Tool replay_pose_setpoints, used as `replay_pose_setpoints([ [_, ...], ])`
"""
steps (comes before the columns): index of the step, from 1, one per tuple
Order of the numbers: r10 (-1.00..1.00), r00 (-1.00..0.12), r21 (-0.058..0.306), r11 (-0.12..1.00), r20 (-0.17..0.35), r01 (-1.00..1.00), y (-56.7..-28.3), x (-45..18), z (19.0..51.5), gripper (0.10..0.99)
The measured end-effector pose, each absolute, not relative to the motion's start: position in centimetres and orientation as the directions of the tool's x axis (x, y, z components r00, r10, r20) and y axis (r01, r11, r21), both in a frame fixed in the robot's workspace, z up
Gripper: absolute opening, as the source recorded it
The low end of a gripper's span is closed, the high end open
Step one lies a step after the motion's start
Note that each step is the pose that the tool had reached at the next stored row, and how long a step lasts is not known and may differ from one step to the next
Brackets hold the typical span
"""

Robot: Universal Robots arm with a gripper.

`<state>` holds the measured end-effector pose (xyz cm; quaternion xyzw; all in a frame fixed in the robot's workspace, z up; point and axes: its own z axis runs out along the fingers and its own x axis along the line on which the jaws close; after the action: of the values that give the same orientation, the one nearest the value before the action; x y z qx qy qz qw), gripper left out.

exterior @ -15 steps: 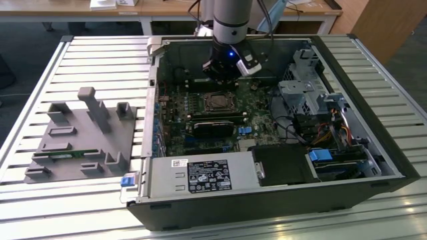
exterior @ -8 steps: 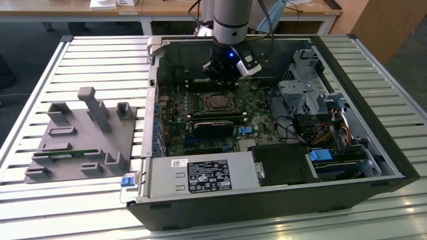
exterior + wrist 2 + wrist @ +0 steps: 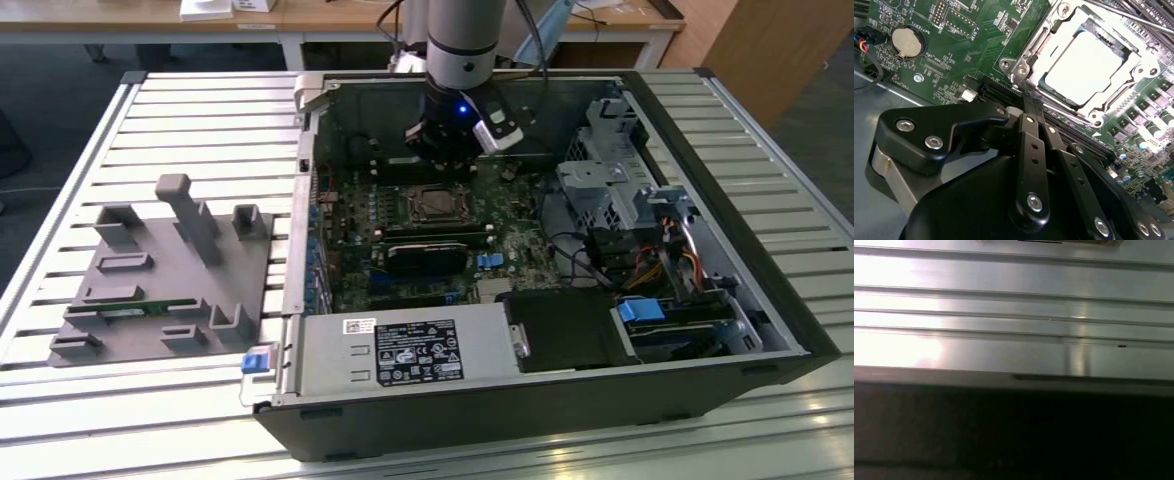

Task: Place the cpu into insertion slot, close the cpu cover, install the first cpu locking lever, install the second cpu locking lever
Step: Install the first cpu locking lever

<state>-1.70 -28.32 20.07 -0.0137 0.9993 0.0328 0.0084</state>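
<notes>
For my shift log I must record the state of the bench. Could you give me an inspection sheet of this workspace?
Surface: slatted metal table, carrying an open PC case.
Job's things: cpu sits in the slot; cover lies down around it.
Clutter: grey fixture on the table, at the exterior view's left of the case.
Grippers: gripper inside the case, close to the slot.
Cables: wire bundles inside the case.
Surroundings: wooden desks behind.
</notes>
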Motion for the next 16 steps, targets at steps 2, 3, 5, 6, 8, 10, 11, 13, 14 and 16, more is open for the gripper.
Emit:
replay_pose_setpoints([
  [2,-0.027,-0.999,0.062,0.998,-0.017,-0.028,-28.31,-1.70,20.03,0.106],
  [3,-0.027,-0.999,0.061,0.998,-0.017,-0.028,-28.31,-1.70,20.01,0.106],
  [5,-0.027,-0.999,0.058,0.998,-0.017,-0.028,-28.29,-1.70,19.96,0.106],
  [6,-0.027,-0.999,0.057,0.998,-0.017,-0.028,-28.29,-1.70,19.94,0.106],
  [8,-0.027,-0.999,0.056,0.998,-0.017,-0.028,-28.28,-1.70,19.93,0.106],
  [10,-0.027,-0.999,0.056,0.998,-0.017,-0.028,-28.27,-1.70,19.95,0.106],
  [11,-0.027,-0.999,0.056,0.998,-0.018,-0.028,-28.27,-1.70,19.97,0.106],
  [13,-0.027,-0.999,0.056,0.998,-0.018,-0.028,-28.26,-1.69,20.00,0.106],
  [14,-0.027,-0.999,0.056,0.998,-0.018,-0.028,-28.26,-1.69,20.03,0.106],
  [16,-0.027,-0.999,0.056,0.998,-0.017,-0.028,-28.27,-1.70,20.05,0.106],
])
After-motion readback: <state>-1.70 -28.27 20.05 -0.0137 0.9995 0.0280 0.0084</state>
